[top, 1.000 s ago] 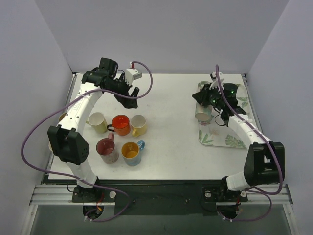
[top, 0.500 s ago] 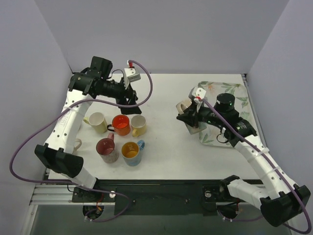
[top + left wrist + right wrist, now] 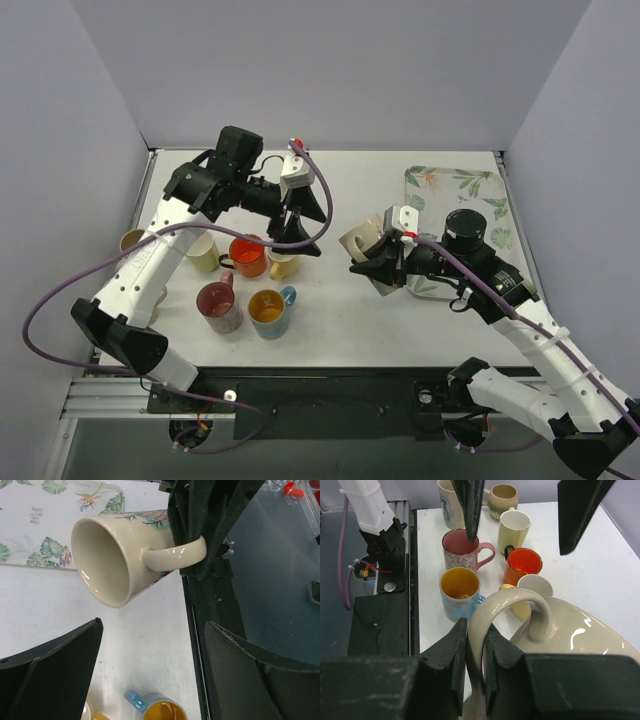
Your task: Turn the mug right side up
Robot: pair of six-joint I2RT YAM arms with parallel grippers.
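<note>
Right tool [image 3: 475, 637] holds mug [image 3: 112, 555] tipped sideways.

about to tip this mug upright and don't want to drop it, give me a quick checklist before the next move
1. mug upright: not ok, on its side, mouth toward the left arm
2. right gripper jaws shut on the handle: ok
3. left gripper jaws open: ok
4. mug apart from the blue mug: ok
5. grip firm enough to turn: cannot tell
</note>
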